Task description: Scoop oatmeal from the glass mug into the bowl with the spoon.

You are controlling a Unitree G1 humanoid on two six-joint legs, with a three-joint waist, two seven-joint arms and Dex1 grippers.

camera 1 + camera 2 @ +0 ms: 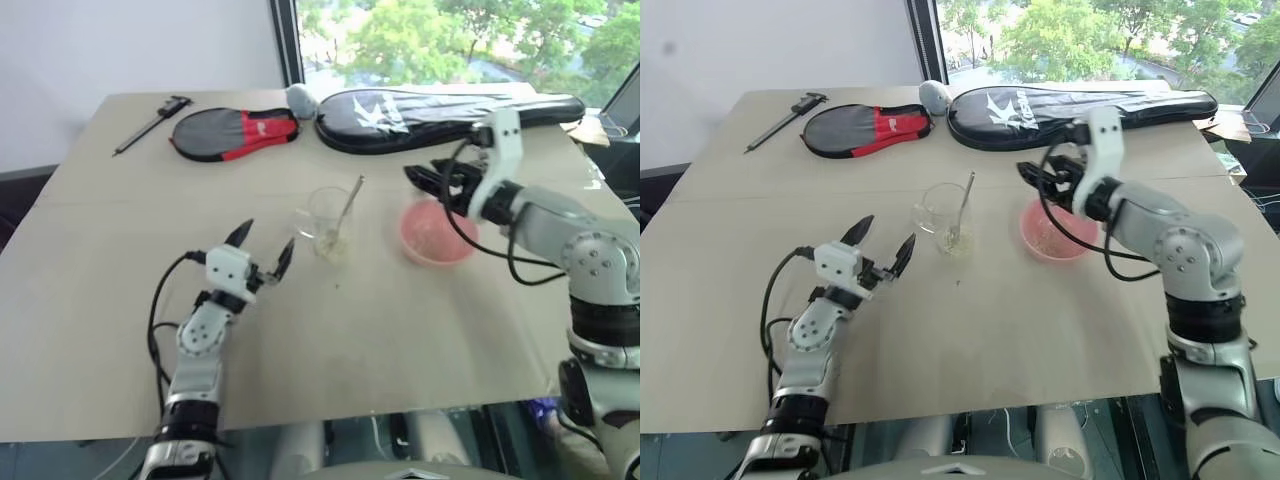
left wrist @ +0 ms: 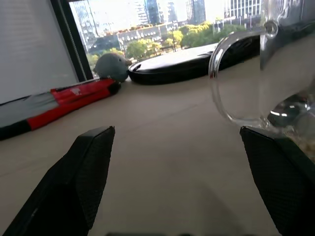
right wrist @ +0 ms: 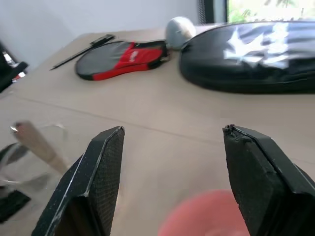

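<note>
Your beige table sits against a window with green trees beyond. The glass mug stands mid-table, spoon leaning inside; the bowl is beside it. Left gripper and right gripper both gape wide, empty.

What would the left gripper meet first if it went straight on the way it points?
Probably the mug: the open left gripper points toward it, and its wrist view shows the handle just ahead, though slightly to one side, so it could slip past.
</note>
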